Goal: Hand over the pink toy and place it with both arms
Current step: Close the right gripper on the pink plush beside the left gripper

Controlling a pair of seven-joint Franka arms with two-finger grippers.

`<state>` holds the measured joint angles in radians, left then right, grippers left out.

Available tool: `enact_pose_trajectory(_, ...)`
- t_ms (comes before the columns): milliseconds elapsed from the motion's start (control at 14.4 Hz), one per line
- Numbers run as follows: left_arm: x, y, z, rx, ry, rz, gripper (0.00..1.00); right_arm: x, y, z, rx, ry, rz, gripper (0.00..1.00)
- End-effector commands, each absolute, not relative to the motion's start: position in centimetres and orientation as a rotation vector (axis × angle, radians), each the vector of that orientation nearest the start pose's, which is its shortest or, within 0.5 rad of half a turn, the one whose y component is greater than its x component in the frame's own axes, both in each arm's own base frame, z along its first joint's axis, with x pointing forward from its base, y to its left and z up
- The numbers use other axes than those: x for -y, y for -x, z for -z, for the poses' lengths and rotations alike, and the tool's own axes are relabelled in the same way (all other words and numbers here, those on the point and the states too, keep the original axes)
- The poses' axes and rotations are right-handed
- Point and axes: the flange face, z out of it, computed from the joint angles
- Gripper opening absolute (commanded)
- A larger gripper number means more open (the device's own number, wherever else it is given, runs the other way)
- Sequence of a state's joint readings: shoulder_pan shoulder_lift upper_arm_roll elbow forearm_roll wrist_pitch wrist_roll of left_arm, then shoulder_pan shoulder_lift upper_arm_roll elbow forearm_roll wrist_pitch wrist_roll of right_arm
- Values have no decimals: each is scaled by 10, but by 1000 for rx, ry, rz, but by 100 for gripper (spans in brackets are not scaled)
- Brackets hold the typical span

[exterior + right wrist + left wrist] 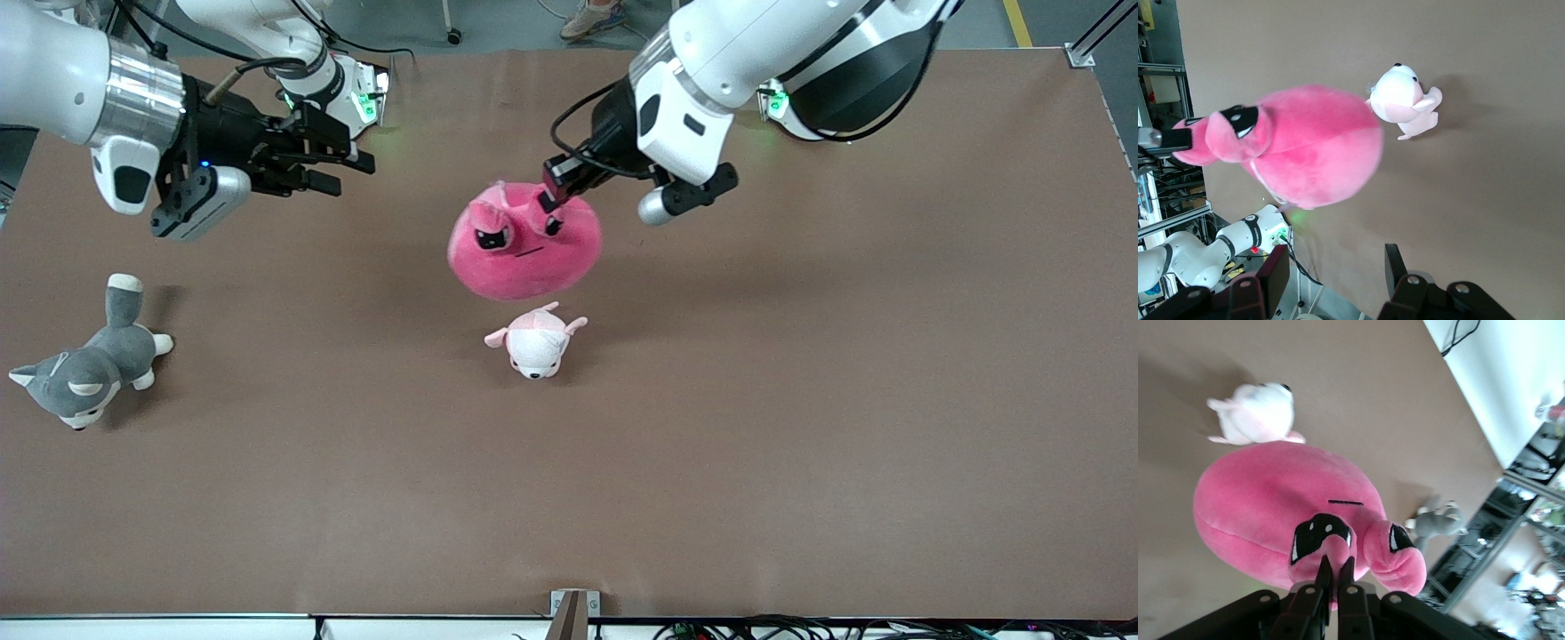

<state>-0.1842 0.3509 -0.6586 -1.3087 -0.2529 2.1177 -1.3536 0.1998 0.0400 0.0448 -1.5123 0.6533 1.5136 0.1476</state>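
toys: 3 | pink toy (pixel 524 244) x1, upper centre of frame, hanging above the tabletop (pixel 800 400), left gripper (pixel 549 196) fingers clamped on its top | puppy (pixel 536 341) x1, centre, on tabletop | husky (pixel 84 366) x1, lower left | right gripper (pixel 342 173) x1, upper left, in the air, fingers apart, holding nothing

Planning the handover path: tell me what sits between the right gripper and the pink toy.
Nothing: front view shows only bare table below the gap between the open right gripper and the pink toy.
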Motion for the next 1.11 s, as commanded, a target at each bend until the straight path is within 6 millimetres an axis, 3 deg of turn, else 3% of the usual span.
enact_pose_trajectory(0, 476, -510, -641, -873, -2244, 242, 0, -211, -530, -643, 142, 2463, -234, 65)
enact_pose_trajectory(347, 498, -502, -624, -911, -2236, 282, 0, -233, -530, -642, 96, 2431, -244, 65)
enact_pose_trajectory(625, 516, -495, -605, -906, -2267, 287, 0, -239, -545, -623, 72, 2437, -228, 65)
enact_pose_trajectory(694, 518, -494, -602, -910, -2274, 280, 0, -249, -543, -620, 88, 2442, -235, 65)
enact_pose_trajectory(1042, 524, -491, -599, -924, -2281, 262, 0, -256, -553, -602, 91, 2478, -217, 65)
